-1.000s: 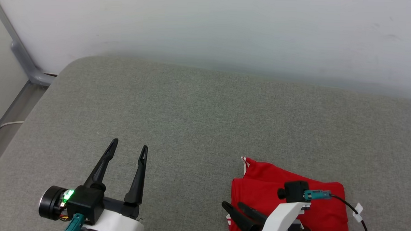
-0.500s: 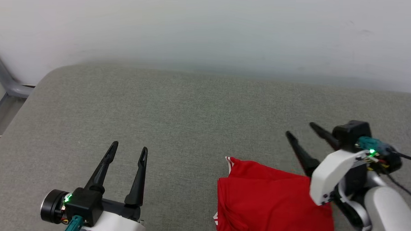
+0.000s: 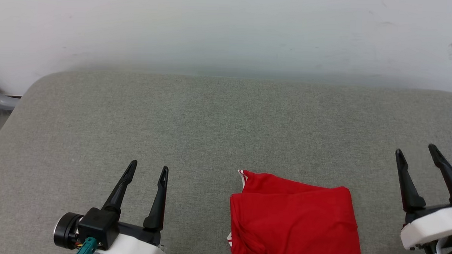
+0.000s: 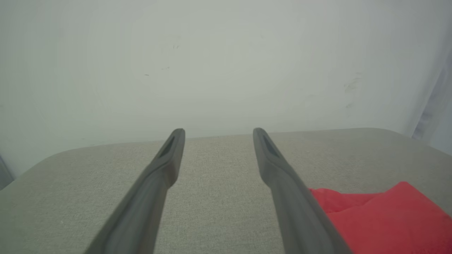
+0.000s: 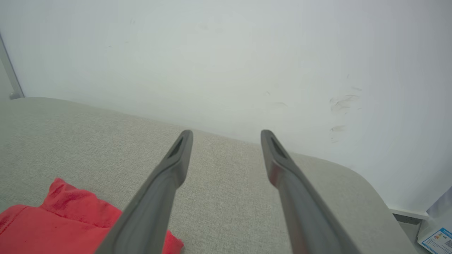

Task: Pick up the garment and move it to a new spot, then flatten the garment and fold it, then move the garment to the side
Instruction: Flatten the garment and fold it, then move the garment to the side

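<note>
Upholstery comes first: the grey padded surface [image 3: 211,115] is soft and woven, so cloth dragged across it would likely catch and bunch rather than slide. It runs back to a pale wall [image 3: 229,29].

The red jersey [image 3: 294,223] lies folded on that surface at the near side of the head view, between the two arms and closer to the right one. Its left edge looks rumpled and loosely stacked. A sideways push or a shallow pinch there could, I judge, peel the top layer off and undo the fold.

The left gripper [image 3: 149,166] and the right gripper [image 3: 415,149] both hover with fingers spread wide and hold nothing. Each stands apart from the cloth. If either sweeps low toward the jersey, a fingertip could snag a loose layer.

The jersey's near part is cut off by the picture's bottom edge, so I cannot tell whether it overhangs the surface. Its lettering and number are folded out of sight. Of the sleeves, only a bit of striped trim [image 3: 241,174] shows at the far left corner and lower down the left edge.
</note>
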Available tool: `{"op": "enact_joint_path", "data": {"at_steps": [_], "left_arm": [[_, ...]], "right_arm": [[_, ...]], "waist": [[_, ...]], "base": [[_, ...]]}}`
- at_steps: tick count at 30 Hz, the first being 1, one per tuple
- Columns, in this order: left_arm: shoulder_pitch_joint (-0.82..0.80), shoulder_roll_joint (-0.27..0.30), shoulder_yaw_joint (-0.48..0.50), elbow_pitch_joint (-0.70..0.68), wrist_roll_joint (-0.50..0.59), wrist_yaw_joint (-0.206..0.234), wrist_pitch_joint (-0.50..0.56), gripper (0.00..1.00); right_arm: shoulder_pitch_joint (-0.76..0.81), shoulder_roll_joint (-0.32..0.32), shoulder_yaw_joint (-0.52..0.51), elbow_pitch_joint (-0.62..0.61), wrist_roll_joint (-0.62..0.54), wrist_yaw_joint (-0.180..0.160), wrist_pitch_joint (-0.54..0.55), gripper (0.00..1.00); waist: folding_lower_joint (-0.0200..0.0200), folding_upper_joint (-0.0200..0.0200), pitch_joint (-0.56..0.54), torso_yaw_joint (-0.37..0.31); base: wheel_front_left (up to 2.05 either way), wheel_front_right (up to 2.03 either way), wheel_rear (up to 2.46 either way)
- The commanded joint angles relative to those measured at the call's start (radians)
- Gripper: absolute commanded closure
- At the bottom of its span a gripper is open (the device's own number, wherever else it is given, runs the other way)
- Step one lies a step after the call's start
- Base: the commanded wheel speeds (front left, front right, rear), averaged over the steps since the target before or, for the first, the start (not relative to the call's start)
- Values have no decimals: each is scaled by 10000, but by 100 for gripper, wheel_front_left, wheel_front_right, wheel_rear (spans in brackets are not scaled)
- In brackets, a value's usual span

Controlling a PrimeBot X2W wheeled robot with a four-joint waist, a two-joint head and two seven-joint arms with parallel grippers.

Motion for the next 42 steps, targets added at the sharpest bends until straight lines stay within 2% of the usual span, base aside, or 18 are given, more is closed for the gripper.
{"op": "enact_joint_path", "data": {"at_steps": [1,6,11,22,25,27,30,35,39,40,42], "left_arm": [[89,-20,19,11,-53,-11,-21,0],[218,-8,-37,65,-91,-11,-21,0],[300,-19,-6,146,-158,-12,-21,0],[220,-2,-68,321,-295,-12,-21,0],[199,9,-121,311,-280,-12,-21,0],[163,8,-114,282,-268,-12,-21,0],[66,24,-169,261,-232,-12,-21,0],[-92,48,-180,224,-200,-12,-21,0],[-229,45,-272,227,-173,-12,-21,0],[-273,47,-308,229,-164,-12,-21,0],[-323,43,-354,232,-170,-12,-21,0]], "right_arm": [[390,313,-190,-1,-60,-13,-336,0],[1150,1009,-457,51,-228,-13,-1182,0],[1378,1492,-611,384,-304,-10,-1537,0],[1189,1431,-461,695,-175,-11,-1671,0],[1162,1416,-380,779,-77,-11,-1384,0],[1061,1237,-222,764,139,-11,-792,0],[904,756,188,541,766,-13,694,0],[748,-141,554,-50,1864,-11,4581,0],[707,-91,396,-505,2478,-10,8000,0],[621,-112,356,-678,2555,-10,8565,0],[508,-69,249,-788,2569,-11,8980,0]], "waist": [[0,0,-23,-29],[0,0,-74,-74],[0,0,-143,-81],[0,0,-140,-37],[0,0,-86,-21],[0,0,-2,-37],[0,0,151,-37],[0,0,408,-20],[0,0,641,70],[0,0,709,115],[0,0,784,162]], "base": [[0,0,0],[0,0,0],[0,0,0],[0,0,0],[0,0,0],[0,0,0],[0,0,0],[0,0,0],[0,0,0],[0,0,0],[0,0,0]]}}
